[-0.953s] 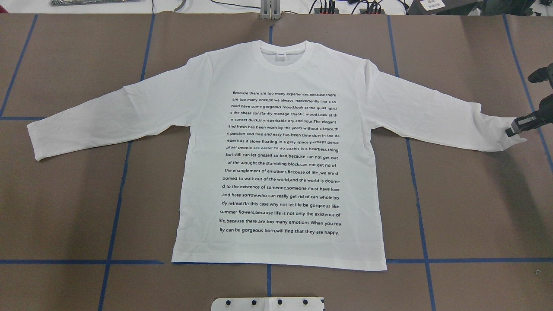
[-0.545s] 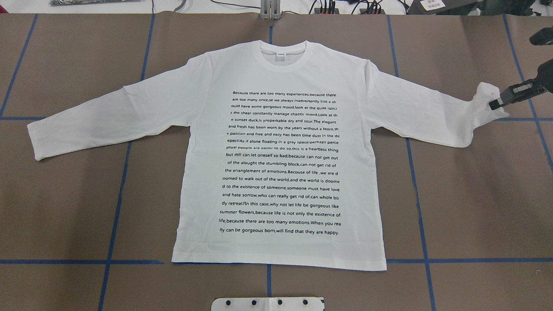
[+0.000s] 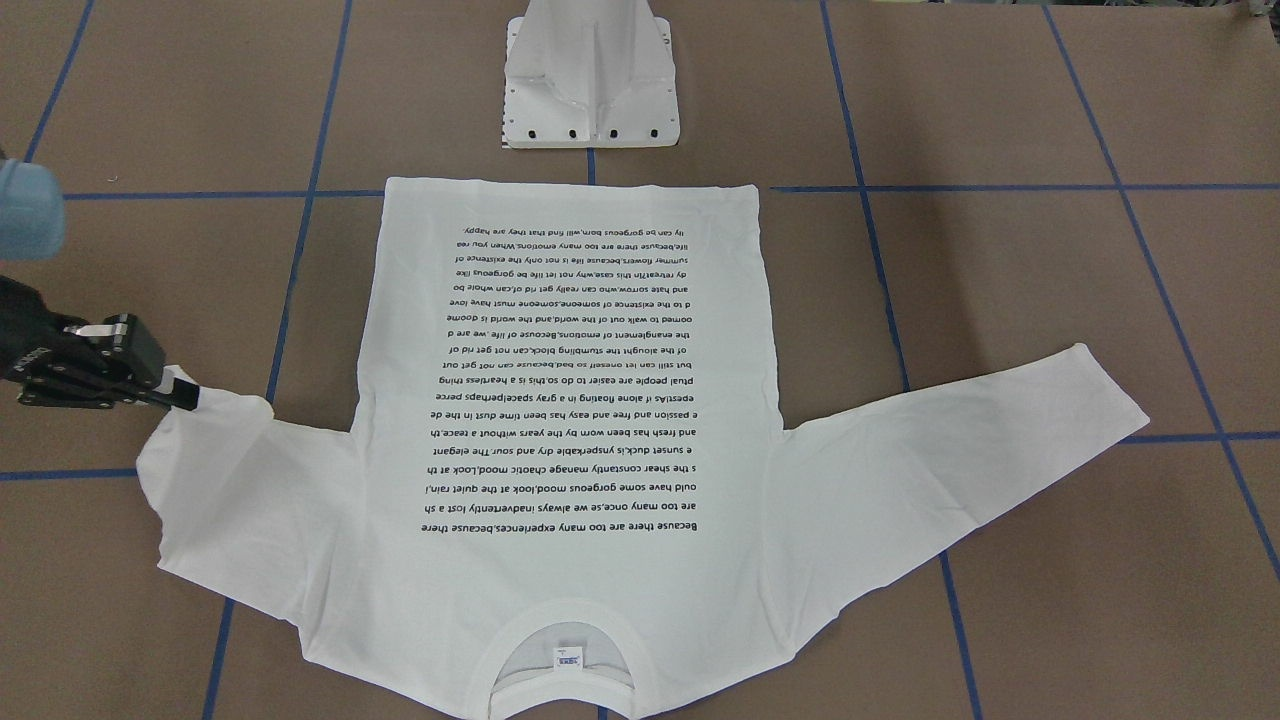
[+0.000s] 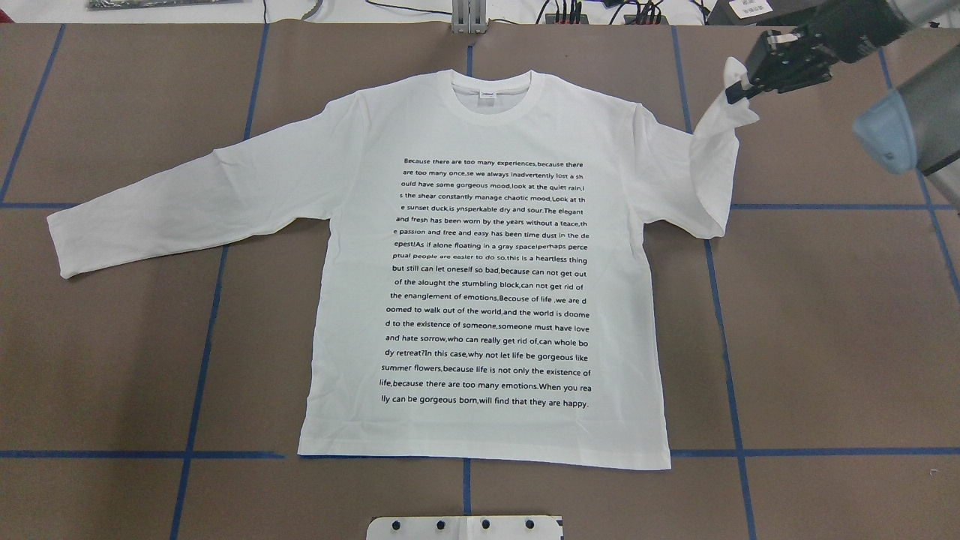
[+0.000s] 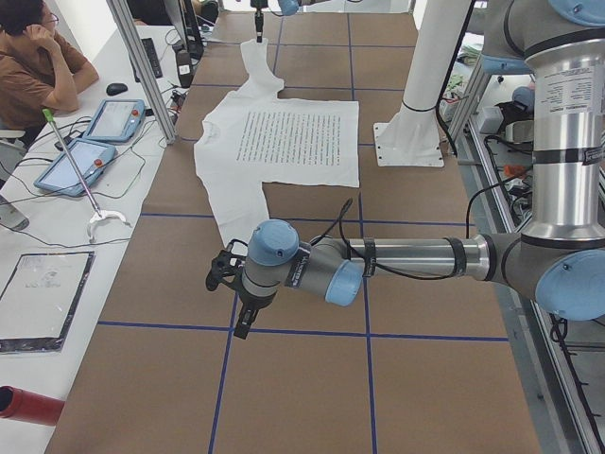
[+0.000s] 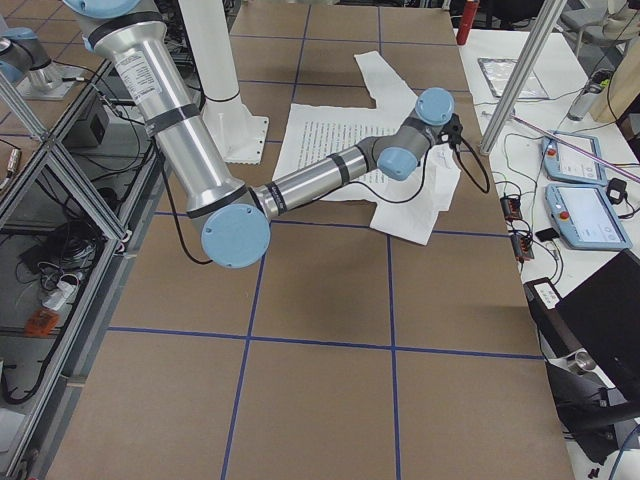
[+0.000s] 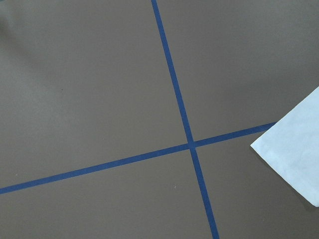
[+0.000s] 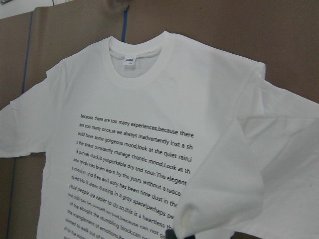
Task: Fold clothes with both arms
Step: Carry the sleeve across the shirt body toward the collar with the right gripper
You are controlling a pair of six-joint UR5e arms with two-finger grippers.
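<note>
White long-sleeved T-shirt flat on brown table, print up, collar at 12 o'clock, hem at 6. Sleeve on robot's left spread flat toward 9. Right gripper, jaws pinched tight on other sleeve's cuff, holds it raised at 2 o'clock. Left gripper hovers over table beyond 9 o'clock cuff; cannot tell how its jaws stand.

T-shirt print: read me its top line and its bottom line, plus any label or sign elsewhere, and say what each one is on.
"Because there are too many experiences,because there": top line of the black print on the T-shirt.
"lly can be gorgeous born,will find that they are happy.": bottom line of that print.
Neck label: too small to read.
White sticker at the far edge: blurred.
</note>
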